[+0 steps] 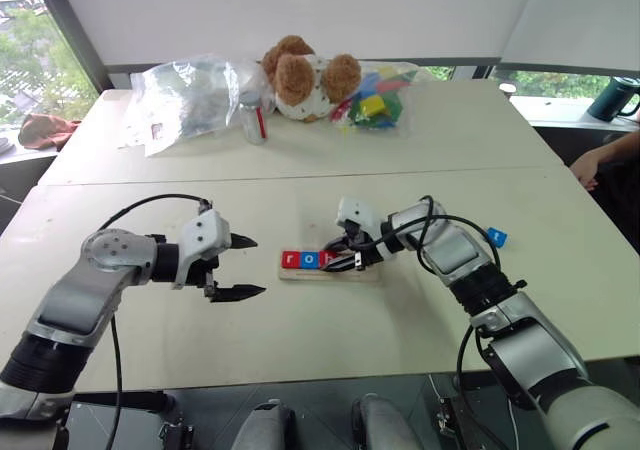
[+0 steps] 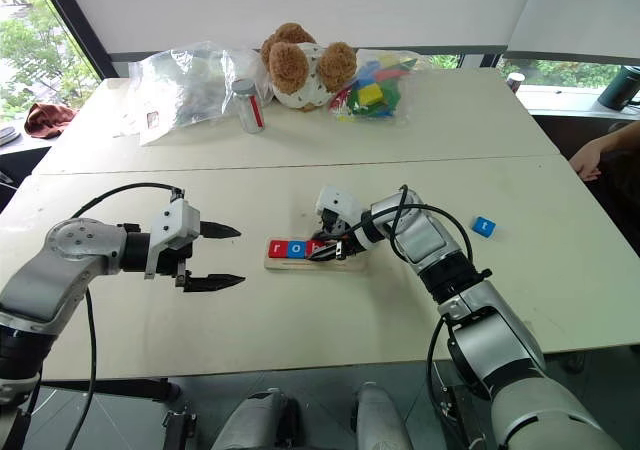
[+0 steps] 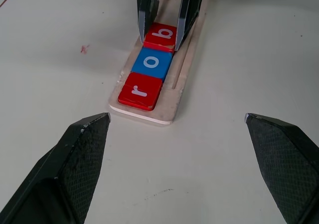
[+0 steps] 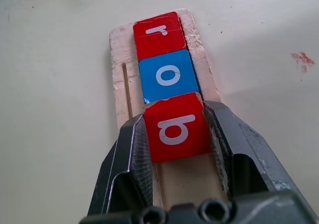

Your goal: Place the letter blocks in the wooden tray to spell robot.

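Hovering left of wooden tray (image 1: pixel 330 271), left gripper (image 1: pixel 240 266) empty, jaws spread wide. Tray centre-table holds red r block (image 3: pixel 140 90), blue o block (image 3: pixel 153 62). Right gripper (image 4: pixel 177 134) clamps red b block (image 4: pixel 176 127) over groove. Blue block (image 2: pixel 484 226) lies far right.

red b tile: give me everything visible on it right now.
The red b tile is a small flat square, glossy red with a white lowercase b. The right gripper is shut on it, one black finger on each side. It sits third in the wooden tray, against the blue o tile, its near edge looking slightly raised.
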You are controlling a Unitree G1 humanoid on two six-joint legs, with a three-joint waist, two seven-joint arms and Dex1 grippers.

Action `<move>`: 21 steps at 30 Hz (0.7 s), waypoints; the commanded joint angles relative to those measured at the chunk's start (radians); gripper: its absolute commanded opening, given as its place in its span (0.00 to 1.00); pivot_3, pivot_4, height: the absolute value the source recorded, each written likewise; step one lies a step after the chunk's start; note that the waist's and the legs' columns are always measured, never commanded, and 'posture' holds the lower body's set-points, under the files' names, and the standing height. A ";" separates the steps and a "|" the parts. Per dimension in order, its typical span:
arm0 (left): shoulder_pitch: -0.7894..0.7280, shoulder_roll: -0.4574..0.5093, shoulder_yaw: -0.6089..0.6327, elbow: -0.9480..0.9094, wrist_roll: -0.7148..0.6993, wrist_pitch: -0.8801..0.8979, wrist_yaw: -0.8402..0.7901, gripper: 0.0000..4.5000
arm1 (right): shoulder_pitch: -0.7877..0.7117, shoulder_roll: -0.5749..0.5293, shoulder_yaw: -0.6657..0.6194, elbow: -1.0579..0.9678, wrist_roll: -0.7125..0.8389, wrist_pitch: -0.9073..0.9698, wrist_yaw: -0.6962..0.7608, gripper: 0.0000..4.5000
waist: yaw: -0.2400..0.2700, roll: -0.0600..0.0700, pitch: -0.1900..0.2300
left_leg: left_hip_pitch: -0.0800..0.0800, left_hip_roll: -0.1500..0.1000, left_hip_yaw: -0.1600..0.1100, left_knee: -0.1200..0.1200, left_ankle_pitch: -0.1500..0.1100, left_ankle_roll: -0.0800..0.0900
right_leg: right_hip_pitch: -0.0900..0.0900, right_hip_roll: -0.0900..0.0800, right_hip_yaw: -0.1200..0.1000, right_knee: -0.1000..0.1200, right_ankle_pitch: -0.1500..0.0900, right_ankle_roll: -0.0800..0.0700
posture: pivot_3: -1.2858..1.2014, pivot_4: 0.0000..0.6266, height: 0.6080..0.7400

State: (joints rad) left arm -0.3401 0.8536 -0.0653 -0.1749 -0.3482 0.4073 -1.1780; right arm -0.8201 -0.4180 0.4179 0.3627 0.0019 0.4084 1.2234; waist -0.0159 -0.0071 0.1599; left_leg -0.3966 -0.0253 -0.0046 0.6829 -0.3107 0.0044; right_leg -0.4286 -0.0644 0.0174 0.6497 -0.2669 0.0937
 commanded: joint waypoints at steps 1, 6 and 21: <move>-0.014 -0.004 0.004 -0.018 0.000 -0.011 0.002 1.00 | -0.023 0.006 -0.008 -0.009 0.000 -0.006 0.000 0.26 | -0.001 0.000 0.000 | 0.000 0.000 0.000 0.000 0.000 0.000 | 0.000 0.000 0.000 0.000 0.000 0.000 | 0.52 0.24 1.00; -0.018 -0.011 0.002 -0.006 0.009 -0.016 0.002 1.00 | -0.022 0.006 -0.007 -0.008 -0.005 -0.010 -0.004 0.26 | -0.001 0.000 0.000 | 0.000 0.000 0.000 0.000 0.000 0.000 | 0.000 0.000 0.000 0.000 0.000 0.000 | 0.52 0.24 1.00; -0.043 -0.033 0.002 0.024 0.015 -0.027 -0.008 1.00 | -0.033 -0.004 -0.170 -0.159 0.090 0.116 -0.113 1.00 | 0.000 0.000 0.000 | 0.000 0.000 0.000 0.000 0.000 0.000 | 0.000 0.000 0.000 0.000 0.000 0.000 | 0.52 0.24 1.00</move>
State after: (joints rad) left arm -0.3681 0.8203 -0.0670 -0.1326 -0.3252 0.3978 -1.1827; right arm -0.8203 -0.4116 0.3279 0.2748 0.0553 0.4994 1.1466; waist -0.0154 -0.0071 0.1599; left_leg -0.3968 -0.0253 -0.0048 0.6829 -0.3106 0.0043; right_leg -0.4287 -0.0645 0.0173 0.6498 -0.2669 0.0937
